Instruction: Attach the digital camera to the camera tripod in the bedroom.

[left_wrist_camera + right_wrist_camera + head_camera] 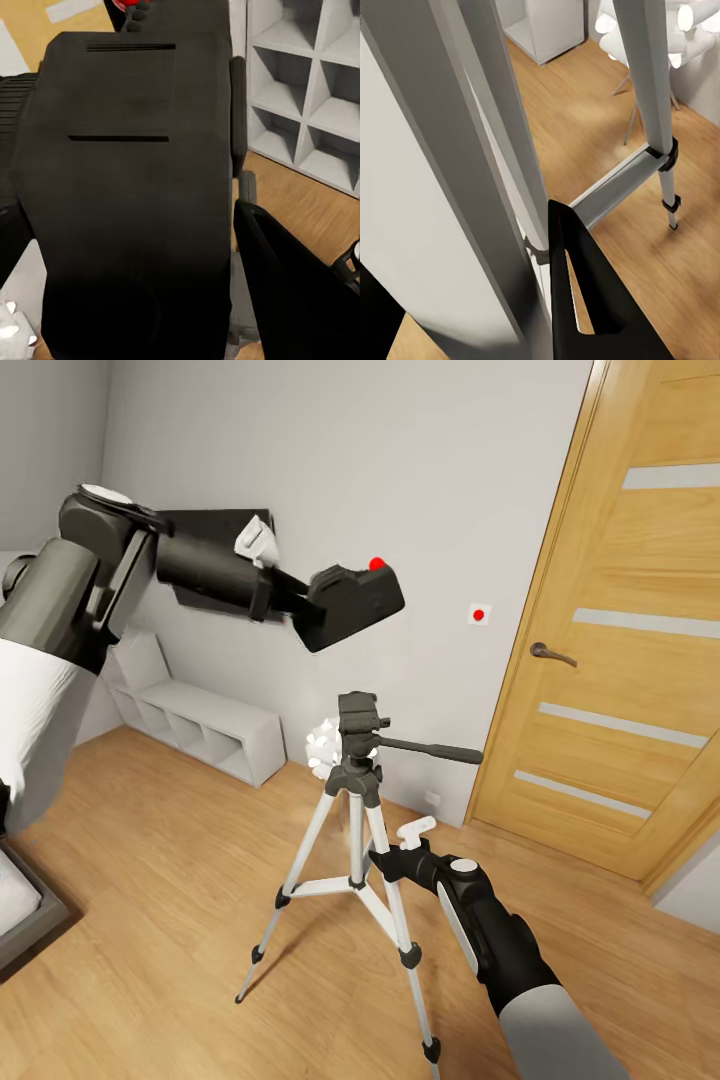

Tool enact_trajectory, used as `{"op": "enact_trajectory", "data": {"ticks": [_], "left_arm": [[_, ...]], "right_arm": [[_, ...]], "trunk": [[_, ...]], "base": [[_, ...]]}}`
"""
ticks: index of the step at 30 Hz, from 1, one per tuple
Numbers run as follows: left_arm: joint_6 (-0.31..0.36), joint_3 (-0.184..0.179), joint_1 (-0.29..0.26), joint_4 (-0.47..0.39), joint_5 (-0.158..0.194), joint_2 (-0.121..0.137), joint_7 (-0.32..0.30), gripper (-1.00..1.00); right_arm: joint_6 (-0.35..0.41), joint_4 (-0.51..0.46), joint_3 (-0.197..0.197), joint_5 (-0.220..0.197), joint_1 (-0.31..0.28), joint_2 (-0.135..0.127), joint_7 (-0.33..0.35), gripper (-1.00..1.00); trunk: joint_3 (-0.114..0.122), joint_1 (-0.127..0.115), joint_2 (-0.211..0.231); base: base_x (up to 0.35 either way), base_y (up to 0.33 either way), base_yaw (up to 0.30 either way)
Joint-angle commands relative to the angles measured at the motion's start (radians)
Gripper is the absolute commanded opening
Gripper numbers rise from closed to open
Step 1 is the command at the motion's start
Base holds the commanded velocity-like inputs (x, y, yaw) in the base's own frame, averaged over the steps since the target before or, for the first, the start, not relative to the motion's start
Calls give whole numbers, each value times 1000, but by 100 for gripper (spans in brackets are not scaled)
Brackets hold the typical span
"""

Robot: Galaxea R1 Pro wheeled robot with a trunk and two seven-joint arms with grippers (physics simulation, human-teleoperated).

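My left gripper (312,605) is shut on the digital camera (357,598), a chunky black body with a red dot on top, held in the air above and slightly left of the camera tripod's black head (358,718). In the left wrist view the digital camera (127,187) is very close, with one black finger (292,292) beside it. The camera tripod (352,830) stands on the wood floor, its pan handle (432,750) pointing right. My right gripper (385,857) is shut on one silver tripod leg (502,142), with a black finger (585,300) against it.
White cube shelves (205,728) stand against the grey wall at the left. The oak door (625,650) with pale stripes is at the right. A bed corner (25,915) shows at the lower left. A white round object (323,747) sits behind the tripod.
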Motion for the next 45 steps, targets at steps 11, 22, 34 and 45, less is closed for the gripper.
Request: {"op": "enact_trajectory", "data": {"ticks": [11,22,34,45], "left_arm": [[63,-219,-107,48,-6,-2,-1,-100],[60,-230,-109,43,-5,-3,-1,-100],[63,-236,-109,45,-5,-4,0,-100],[65,-241,-109,37,-14,1,-1,-100]], "right_arm": [[4,-1,-1,14,-1,1,7,-100],[4,-1,-1,14,-1,1,7,-100],[4,-1,-1,14,-1,1,6,-100],[4,-1,-1,14,-1,1,5,-100]], "trunk": [[-2,1,-2],[-2,1,-2],[-2,1,-2],[-2,1,-2]], "base": [[0,0,0],[0,0,0],[0,0,0],[0,0,0]]}}
